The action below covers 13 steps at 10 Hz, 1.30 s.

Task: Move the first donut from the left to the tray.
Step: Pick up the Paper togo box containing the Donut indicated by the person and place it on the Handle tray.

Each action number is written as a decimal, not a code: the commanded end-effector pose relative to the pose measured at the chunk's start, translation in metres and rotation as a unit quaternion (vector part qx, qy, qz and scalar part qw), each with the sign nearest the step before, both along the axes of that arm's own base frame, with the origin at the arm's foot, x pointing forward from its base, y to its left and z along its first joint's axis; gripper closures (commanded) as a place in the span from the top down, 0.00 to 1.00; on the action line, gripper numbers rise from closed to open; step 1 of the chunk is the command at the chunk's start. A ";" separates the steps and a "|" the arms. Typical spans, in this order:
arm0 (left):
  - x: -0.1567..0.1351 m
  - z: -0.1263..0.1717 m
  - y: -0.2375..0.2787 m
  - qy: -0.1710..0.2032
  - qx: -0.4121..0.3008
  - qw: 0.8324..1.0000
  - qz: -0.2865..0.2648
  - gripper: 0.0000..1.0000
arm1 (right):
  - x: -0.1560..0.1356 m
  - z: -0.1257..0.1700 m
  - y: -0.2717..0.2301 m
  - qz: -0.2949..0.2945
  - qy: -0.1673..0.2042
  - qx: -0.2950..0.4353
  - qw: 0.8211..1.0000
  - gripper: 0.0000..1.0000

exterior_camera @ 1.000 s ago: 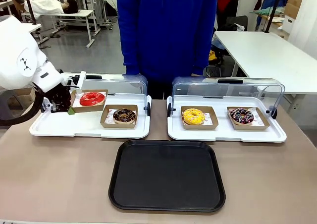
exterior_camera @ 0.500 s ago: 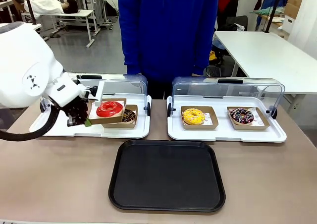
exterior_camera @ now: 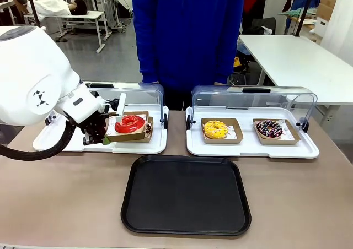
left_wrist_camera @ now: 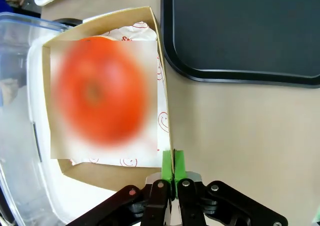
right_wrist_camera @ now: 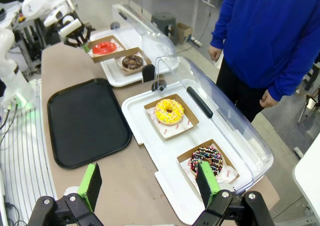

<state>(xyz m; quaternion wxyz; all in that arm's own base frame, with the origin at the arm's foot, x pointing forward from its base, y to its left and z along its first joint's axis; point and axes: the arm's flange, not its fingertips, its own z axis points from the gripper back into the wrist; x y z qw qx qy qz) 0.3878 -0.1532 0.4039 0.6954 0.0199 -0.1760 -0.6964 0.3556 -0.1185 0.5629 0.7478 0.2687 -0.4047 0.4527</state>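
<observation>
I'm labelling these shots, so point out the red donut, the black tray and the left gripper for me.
red donut [exterior_camera: 130,123], front view, on its icing.
black tray [exterior_camera: 186,196], front view, on its bare floor.
left gripper [left_wrist_camera: 173,162], left wrist view, between its green pads.

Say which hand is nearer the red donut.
Left. The left hand is shut on the rim of the red donut's cardboard tray, right beside it. The right hand hangs open far off, near the sprinkled donut.

place: I work in a lab or classroom hall | evidence: rows of white worktables [exterior_camera: 298,61] behind my desk [exterior_camera: 66,194], grey floor [exterior_camera: 105,61], cardboard boxes [exterior_camera: 324,6] stacked at the back
</observation>
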 end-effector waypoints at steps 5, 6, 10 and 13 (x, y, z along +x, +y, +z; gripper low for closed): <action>-0.047 -0.012 -0.078 -0.017 0.010 1.000 0.010 0.02 | 0.002 0.001 0.001 0.007 -0.015 0.007 1.000 1.00; -0.063 -0.019 -0.095 -0.014 0.005 1.000 0.012 0.02 | 0.002 0.001 0.001 0.007 -0.015 0.007 1.000 1.00; -0.116 -0.050 -0.161 -0.006 0.015 1.000 0.000 0.02 | 0.002 0.001 0.001 0.007 -0.015 0.007 1.000 1.00; -0.140 -0.068 -0.176 0.008 0.017 1.000 -0.023 0.02 | 0.002 0.001 0.001 0.007 -0.015 0.007 1.000 1.00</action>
